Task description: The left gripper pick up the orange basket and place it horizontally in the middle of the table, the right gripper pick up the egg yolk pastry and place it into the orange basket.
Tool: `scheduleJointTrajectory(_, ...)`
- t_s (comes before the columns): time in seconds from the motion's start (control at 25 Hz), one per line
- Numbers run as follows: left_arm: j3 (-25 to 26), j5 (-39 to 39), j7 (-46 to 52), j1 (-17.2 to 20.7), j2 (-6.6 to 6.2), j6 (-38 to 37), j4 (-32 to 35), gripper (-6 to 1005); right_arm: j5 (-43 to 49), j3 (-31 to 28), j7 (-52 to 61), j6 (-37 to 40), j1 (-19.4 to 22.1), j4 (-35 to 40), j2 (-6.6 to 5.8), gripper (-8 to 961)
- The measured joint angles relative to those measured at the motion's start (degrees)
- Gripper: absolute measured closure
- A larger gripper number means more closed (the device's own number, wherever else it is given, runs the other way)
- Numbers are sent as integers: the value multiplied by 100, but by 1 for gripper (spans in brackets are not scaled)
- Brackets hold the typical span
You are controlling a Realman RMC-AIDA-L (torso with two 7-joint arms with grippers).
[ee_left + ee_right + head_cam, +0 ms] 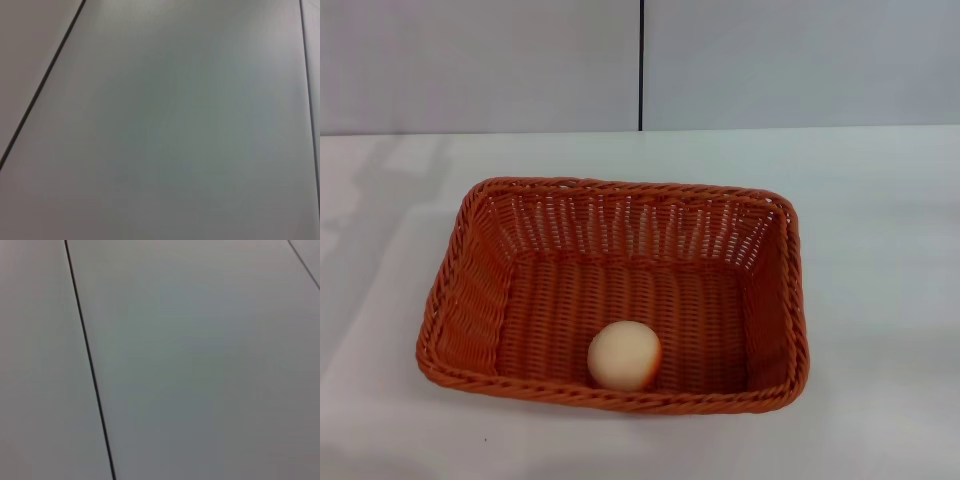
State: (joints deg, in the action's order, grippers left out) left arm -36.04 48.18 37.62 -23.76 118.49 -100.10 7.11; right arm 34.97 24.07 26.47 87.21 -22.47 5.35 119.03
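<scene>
Egg yolk pastry [624, 355] in orange basket [470, 290] looks soft, crumbly, grip sides gently; both end effectors out of view, state unknown.

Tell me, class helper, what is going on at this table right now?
Nothing is being handled at this moment. The orange basket sits lengthwise across the middle of the white table, and the egg yolk pastry rests inside it, near the front wall. Neither robot hand is in view; both wrist cameras show only blank panelled surfaces. The job looks finished.

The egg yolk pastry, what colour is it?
Pale cream egg yolk pastry, seen best in head view.
</scene>
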Motion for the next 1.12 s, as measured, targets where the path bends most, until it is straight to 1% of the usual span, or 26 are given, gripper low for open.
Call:
scheduleJointTrajectory(0.2, -10, -1, -3, -15, 3, -1, -32, 383, 7, 31, -1, -62, -58, -16, -2, 285)
scheduleJointTrajectory(0.4, 15, -4, -72, -99, 21, 20, -133, 383, 35, 37, -30, -376, -225, 30, -21, 285)
scheduleJointTrajectory(0.44, 22, -3, -269, -169, 23, 21, -243, 383, 38, 36, -172, -483, -299, 71, -31, 285)
scheduleJointTrajectory(0.52, 25, -3, -364, -195, 28, 19, -282, 383, 42, 42, -378, -546, -371, 102, -35, 285)
scheduleJointTrajectory(0.72, 124, -2, -609, -327, 35, 13, -491, 383, 50, 44, -463, -562, -406, 121, -31, 285)
scheduleJointTrajectory(0.92, 255, -6, -673, -333, 36, -2, -508, 383, 49, 20, -465, -617, -397, 180, -27, 285)
scheduleJointTrajectory(1.12, 267, 13, -631, -319, 23, -33, -515, 383, 22, -14, -468, -542, -348, 185, -11, 285)
